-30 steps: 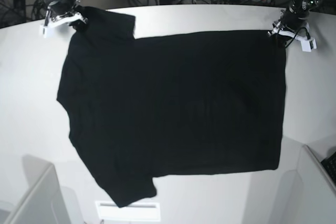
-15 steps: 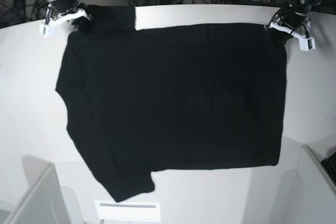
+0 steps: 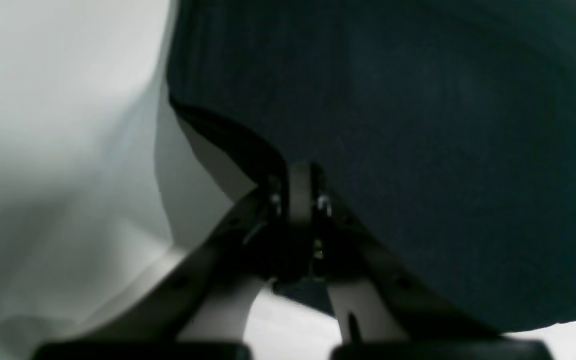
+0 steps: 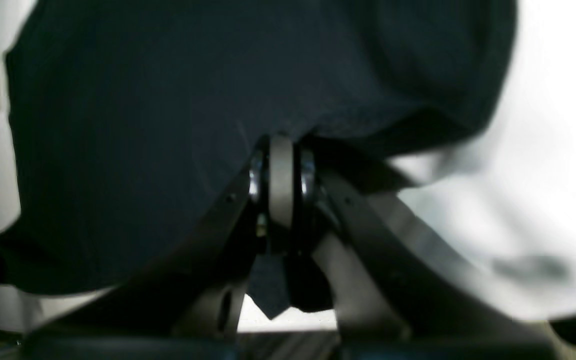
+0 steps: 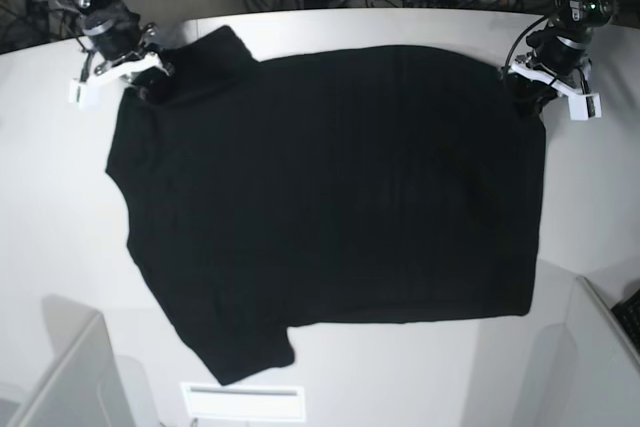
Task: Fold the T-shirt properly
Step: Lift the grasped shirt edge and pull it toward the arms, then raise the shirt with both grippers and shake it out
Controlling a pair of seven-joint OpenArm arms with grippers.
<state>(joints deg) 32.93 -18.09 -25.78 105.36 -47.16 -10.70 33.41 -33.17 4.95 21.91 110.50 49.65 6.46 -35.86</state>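
Black T-shirt (image 5: 330, 207) lies spread on the white table (image 5: 60, 197), filling its middle; one sleeve at 7 o'clock, the other at 11. We have the right gripper (image 5: 143, 75) pinching cloth by the 11 o'clock sleeve, and the left gripper (image 5: 527, 84) pinching the hem corner at 2 o'clock; both claws pressed tight on fabric in the wrist views. To do the fold well, we'd lift both corners level, keep the far edge taut, and lay it straight onto the near edge.

left end effector (image 5: 530, 82) – clamped, far right | right end effector (image 5: 140, 72) – clamped, far left
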